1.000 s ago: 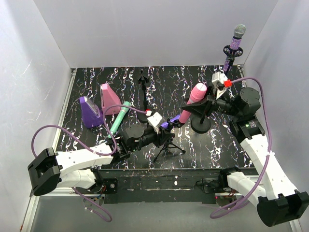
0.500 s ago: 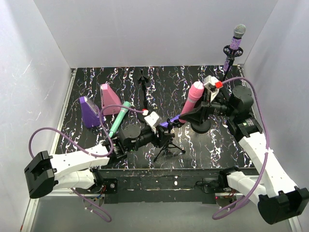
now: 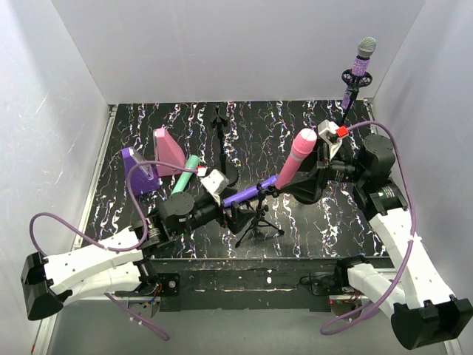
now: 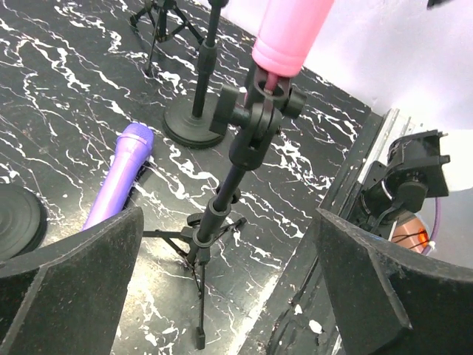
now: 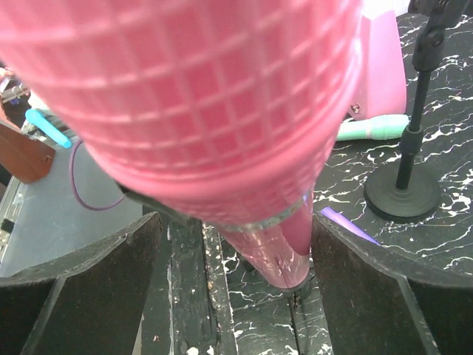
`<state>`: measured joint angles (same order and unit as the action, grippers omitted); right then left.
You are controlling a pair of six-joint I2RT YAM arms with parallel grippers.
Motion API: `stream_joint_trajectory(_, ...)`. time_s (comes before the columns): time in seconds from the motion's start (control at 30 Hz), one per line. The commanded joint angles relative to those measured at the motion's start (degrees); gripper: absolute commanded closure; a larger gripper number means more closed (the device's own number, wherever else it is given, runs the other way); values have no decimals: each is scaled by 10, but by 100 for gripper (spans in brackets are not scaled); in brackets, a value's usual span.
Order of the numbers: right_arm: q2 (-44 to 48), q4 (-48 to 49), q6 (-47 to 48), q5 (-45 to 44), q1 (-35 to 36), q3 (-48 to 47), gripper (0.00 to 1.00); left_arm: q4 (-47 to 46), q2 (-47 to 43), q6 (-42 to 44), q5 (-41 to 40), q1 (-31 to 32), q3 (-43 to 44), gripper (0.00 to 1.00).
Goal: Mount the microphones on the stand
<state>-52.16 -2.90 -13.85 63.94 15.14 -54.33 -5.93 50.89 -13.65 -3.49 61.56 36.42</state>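
Ok so the pink microphone (image 3: 296, 157) sits in the clip of the little tripod stand (image 4: 247, 140) near the front middle, tilted up toward the right. My right claw (image 5: 236, 222) is spread wide on either side of its handle, not pinching it. My left claw (image 4: 229, 218) is spread wide too, empty, facing the tripod from the left. The glittery purple one (image 3: 362, 63) is up on its stand in the far right corner, so I'd call it two down.

Next I'd go for the plain purple mic (image 4: 118, 174) lying flat just left of the tripod. The mint green one (image 3: 184, 177) lies further left. The tricky bit, I reckon, is backing my right claw off without nudging that pink handle.
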Motion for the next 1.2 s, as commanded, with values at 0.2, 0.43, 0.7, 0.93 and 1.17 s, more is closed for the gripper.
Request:
stream_joint_trajectory(0.2, 72, -28, 31, 61, -47, 33, 11, 116, 4, 70, 9, -2, 98, 2)
stream_joint_trajectory(0.43, 88, -62, 50, 43, -64, 45, 10, 39, 39, 90, 59, -3, 63, 2)
stream_joint_trajectory(0.7, 97, -91, 61, 32, -74, 49, 10, -52, 79, 149, 79, -2, 21, 2)
stream_joint_trajectory(0.93, 108, -146, 90, 95, -103, 55, 9, -158, 126, 157, 53, -2, -7, 8)
stream_joint_trajectory(1.17, 101, -207, 151, 128, -125, 68, 10, -210, 176, 151, 20, -2, -6, 23)
